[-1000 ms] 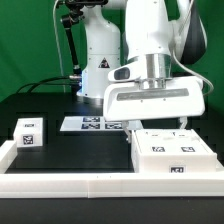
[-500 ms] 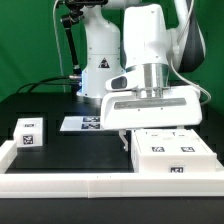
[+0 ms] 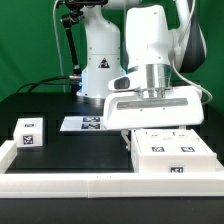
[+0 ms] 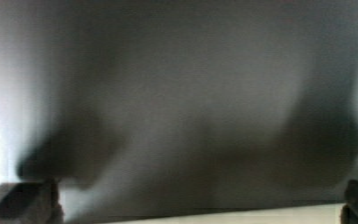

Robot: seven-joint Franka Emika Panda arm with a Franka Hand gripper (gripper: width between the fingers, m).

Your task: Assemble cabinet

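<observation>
A large white cabinet part [image 3: 170, 155] with several black-and-white tags on top lies flat at the exterior view's right. A small white block [image 3: 30, 133] with two tags sits at the left. My gripper [image 3: 152, 134] hangs just behind the far edge of the large part, touching nothing. In the wrist view the gripper [image 4: 190, 205] is open. Its dark fingertips [image 4: 19, 200] stand at the two sides with nothing between them. Between them I see only blurred dark table and a pale strip [image 4: 247, 214] of white.
The marker board [image 3: 88, 124] lies flat on the black table between the small block and my gripper. A long white rail [image 3: 90, 184] runs along the front. The robot's base [image 3: 98, 60] and cables stand behind.
The hand has come down a little behind the far edge of the large part. The jaws have stayed wide open.
</observation>
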